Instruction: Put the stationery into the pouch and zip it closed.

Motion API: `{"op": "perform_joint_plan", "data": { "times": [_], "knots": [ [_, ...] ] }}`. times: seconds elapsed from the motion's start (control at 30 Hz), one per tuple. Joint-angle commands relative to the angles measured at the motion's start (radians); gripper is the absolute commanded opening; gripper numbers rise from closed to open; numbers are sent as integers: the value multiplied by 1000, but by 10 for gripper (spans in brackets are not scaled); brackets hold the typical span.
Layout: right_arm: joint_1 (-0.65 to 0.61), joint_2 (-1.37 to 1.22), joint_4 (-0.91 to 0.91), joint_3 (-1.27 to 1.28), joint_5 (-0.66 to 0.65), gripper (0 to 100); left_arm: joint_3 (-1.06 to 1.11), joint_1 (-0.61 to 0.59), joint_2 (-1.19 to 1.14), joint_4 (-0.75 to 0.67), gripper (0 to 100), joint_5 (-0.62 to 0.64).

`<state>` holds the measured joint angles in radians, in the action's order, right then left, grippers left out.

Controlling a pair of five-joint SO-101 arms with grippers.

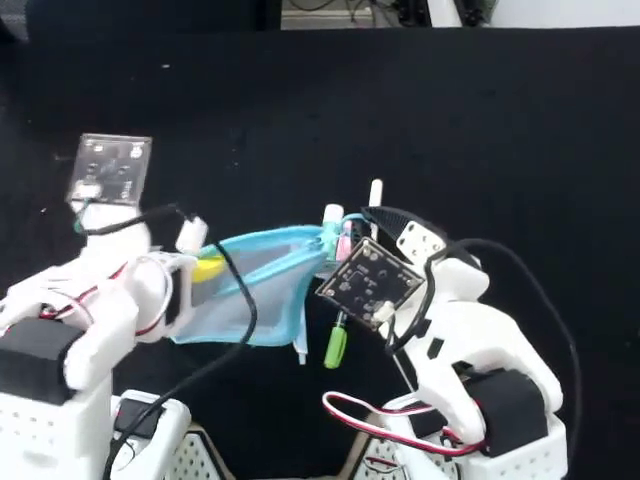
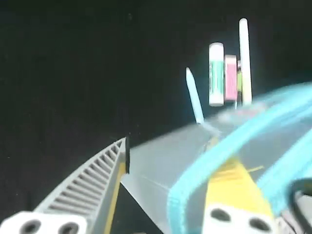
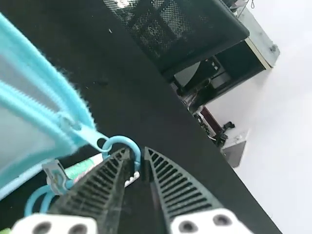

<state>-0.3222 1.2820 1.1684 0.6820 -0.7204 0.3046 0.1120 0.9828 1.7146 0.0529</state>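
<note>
Surface: black cloth table (image 1: 480, 130). At frame centre, light-blue mesh pouch (image 1: 250, 290) between grippers. Its left end between left gripper's open fingers; blue zipper ring (image 3: 117, 142) pinched by right gripper (image 3: 139, 158). Beside pouch's right end: white glue stick (image 2: 216, 73), pink eraser (image 2: 230, 78), white pen (image 2: 243, 58), green marker (image 1: 336, 345).

Pouch (image 1: 250, 290) is over the table (image 1: 470, 120) between the two arms. Its left end is between the left gripper's open fingers; the zip ring (image 3: 122, 139) at its right end is pinched in the right gripper (image 3: 139, 157). A tube (image 1: 333, 214) and a pen (image 1: 376, 190) are laid just behind that right end, a marker (image 1: 336, 345) just before it
</note>
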Motion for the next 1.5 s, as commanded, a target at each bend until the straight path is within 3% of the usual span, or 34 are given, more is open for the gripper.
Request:
{"op": "perform_joint_plan", "data": {
  "times": [0.0,0.13,0.23,0.4,0.5,0.6,0.7,1.0,1.27,1.47],
  "knots": [
    [-14,15,2,-58,-8,10,27,-50,-11,-15,240,-35],
    [-14,15,-2,-58,-8,10,10,-61,0,-12,158,-89],
    [-14,15,-6,-56,-8,11,-81,-62,0,-8,15,-87],
    [-14,15,-6,-59,-8,14,-222,-56,-11,-14,34,-89],
    [-14,16,-5,-79,6,77,-232,-59,-11,-12,29,-92],
    [-15,21,-5,-156,146,189,-183,-54,-6,-26,30,-94],
    [-17,39,-6,-228,281,230,-70,-53,0,-77,30,-95],
    [-261,45,78,-243,463,230,97,-64,0,-255,30,-183],
    [-95,8,69,-193,631,230,90,-62,0,-269,30,-422],
    [-48,-173,181,-254,646,230,110,13,26,-172,30,-446]
  ]
}}
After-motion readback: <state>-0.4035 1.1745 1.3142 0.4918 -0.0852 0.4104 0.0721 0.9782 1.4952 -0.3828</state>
